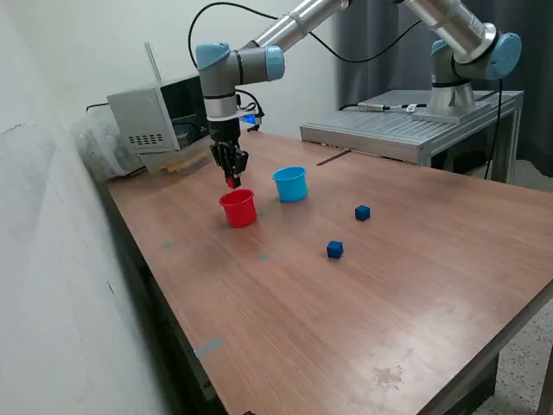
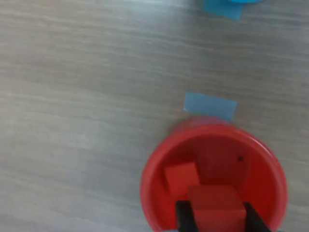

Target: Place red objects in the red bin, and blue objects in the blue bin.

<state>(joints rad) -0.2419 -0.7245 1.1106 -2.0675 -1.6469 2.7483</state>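
My gripper (image 1: 232, 180) hangs just above the red cup (image 1: 238, 208) and is shut on a red cube (image 1: 233, 181). In the wrist view the held red cube (image 2: 216, 208) sits between my two dark fingers (image 2: 183, 218), over the open red cup (image 2: 159, 166). A second red cube (image 2: 181, 177) lies inside the cup. The light blue cup (image 1: 291, 183) stands just to the exterior view's right of the red cup. Two dark blue cubes (image 1: 362, 212) (image 1: 335, 250) lie on the wooden table (image 1: 363, 320) further right.
A grey box-like device (image 1: 155, 117) stands at the table's back corner and a metal platform (image 1: 406, 125) behind the table. A blue tape patch (image 2: 210, 106) lies next to the red cup, another (image 2: 222, 8) farther off. The wall runs along the exterior view's left.
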